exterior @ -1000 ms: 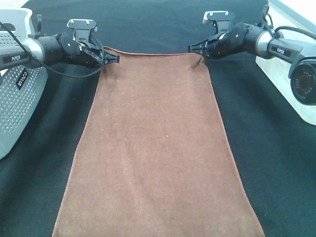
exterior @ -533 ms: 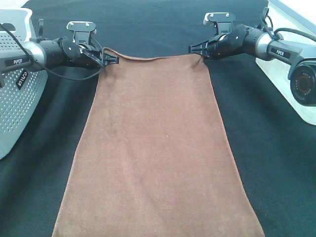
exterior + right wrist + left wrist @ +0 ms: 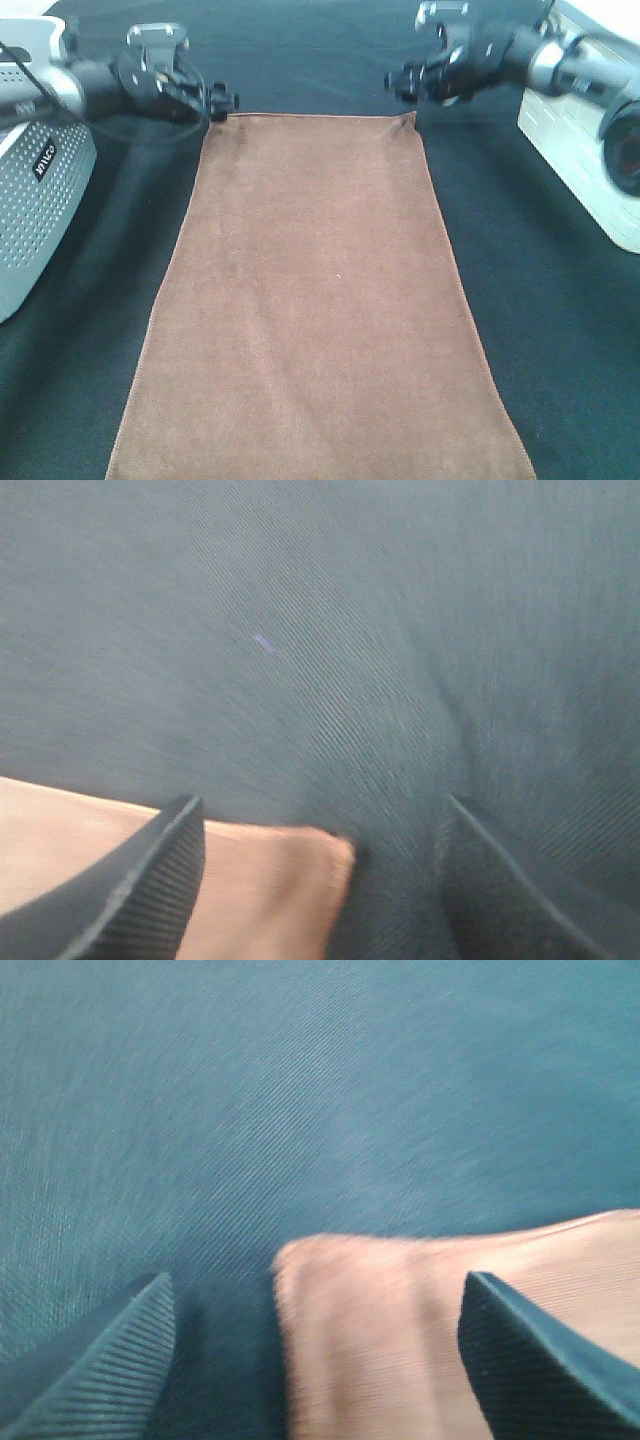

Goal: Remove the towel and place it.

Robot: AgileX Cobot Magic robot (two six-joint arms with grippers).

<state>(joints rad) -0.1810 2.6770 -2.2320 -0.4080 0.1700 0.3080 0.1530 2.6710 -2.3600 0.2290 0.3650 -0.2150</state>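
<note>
towel (image 3: pixel 320 300) flat on table cloth (image 3: pixel 560 330)

The towel (image 3: pixel 320 300) runs off the exterior view's bottom edge, near hem unseen. Both arms smear with motion blur. The grey basket (image 3: pixel 40 200) is cropped at the counter's left edge, and both wrist views are soft.

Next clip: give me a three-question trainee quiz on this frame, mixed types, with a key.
1. True or false: the towel lies spread flat on the black cloth.
2. Is the left gripper A) open above a towel corner, B) clamped on the basket, or C) holding a cup?
3. Fill in: the right gripper is ____ and grips nothing.

Key: 1 true; 2 A; 3 open.
</note>
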